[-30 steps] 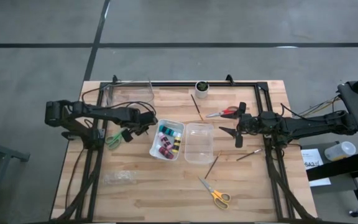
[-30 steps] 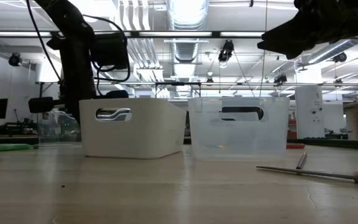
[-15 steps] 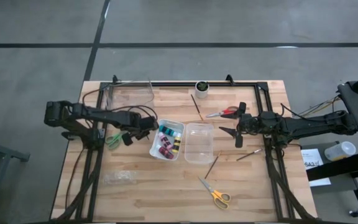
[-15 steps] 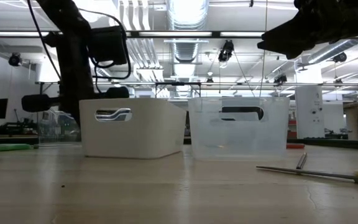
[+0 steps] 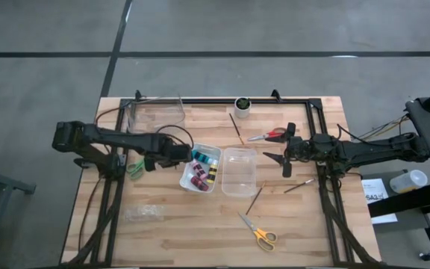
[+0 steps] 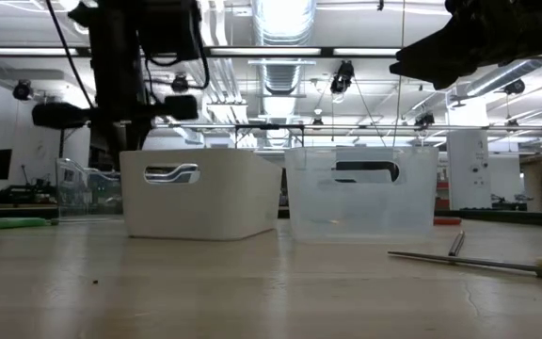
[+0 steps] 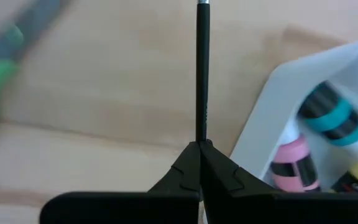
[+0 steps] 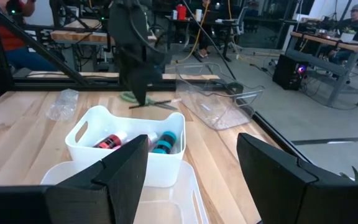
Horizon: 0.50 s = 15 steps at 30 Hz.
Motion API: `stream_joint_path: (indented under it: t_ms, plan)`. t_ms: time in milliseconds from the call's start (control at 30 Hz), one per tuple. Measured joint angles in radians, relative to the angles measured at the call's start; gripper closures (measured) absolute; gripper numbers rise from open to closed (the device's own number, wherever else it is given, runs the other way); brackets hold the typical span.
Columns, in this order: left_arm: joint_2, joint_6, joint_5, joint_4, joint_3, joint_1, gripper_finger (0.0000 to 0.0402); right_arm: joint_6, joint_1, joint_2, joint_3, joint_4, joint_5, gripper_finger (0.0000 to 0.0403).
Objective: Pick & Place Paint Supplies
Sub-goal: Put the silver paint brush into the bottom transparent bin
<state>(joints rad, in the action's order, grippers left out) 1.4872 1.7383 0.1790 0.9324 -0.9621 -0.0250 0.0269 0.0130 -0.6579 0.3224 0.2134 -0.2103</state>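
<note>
Paint bottles [image 5: 202,168] inside left bin [image 5: 186,178]

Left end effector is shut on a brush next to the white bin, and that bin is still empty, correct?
Not quite. The left end effector is shut on a brush beside the white bin, but the bin is not empty: the high view shows paint bottles lying in it, and the left wrist view shows a teal-capped one. The empty one is the clear bin next to it.
</note>
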Motion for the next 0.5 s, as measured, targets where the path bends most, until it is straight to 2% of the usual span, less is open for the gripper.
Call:
stream_joint_path:
  t_ms: [100, 267, 500]
  plan:
    - [0.000, -0.042, 0.083, 0.075, -0.073, 0.005, 0.0399, 0.000, 0.000, 0.000, 0.000, 0.000, 0.000, 0.0159]
    - [0.000, -0.200, 0.200, 0.078, -0.176, 0.007, 0.0399, 0.000, 0.000, 0.000, 0.000, 0.000, 0.000, 0.0159]
    - [0.000, -0.341, 0.246, -0.090, -0.236, 0.007, 0.0399, 0.000, 0.000, 0.000, 0.000, 0.000, 0.000, 0.0159]
